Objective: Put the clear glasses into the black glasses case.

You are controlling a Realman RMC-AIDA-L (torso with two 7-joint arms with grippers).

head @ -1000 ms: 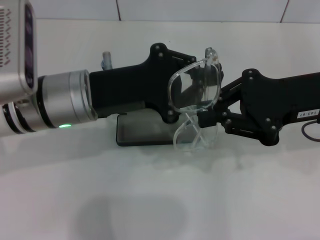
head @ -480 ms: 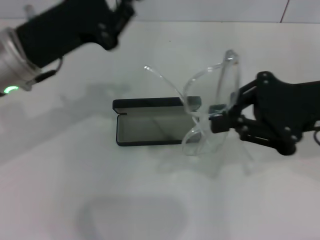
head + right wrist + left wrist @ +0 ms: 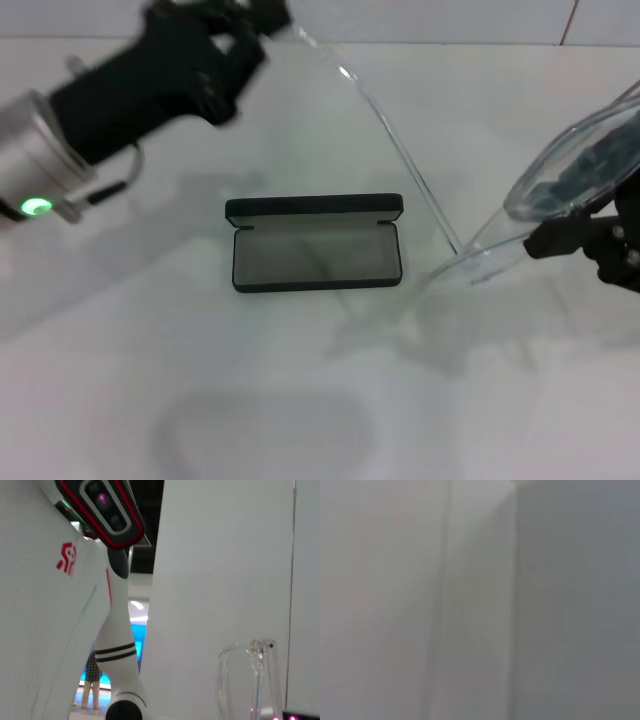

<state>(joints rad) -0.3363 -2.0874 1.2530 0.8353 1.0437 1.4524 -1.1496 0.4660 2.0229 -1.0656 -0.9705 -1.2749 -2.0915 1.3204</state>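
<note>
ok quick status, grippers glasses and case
Right gripper at right edge, shut on clear glasses, held off table. Left gripper up at top, just left of centre. Black glasses case open, lining bare, nothing blocking it.

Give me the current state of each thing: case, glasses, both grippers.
Slim black rectangular glasses case: lid open, grey lining showing, empty, flat on white table.
Clear plastic wraparound glasses: outside case, held up at right, one arm unfolded.
Right gripper: shut on glasses.
Left gripper: raised at top, just left of centre, away from case.
</note>
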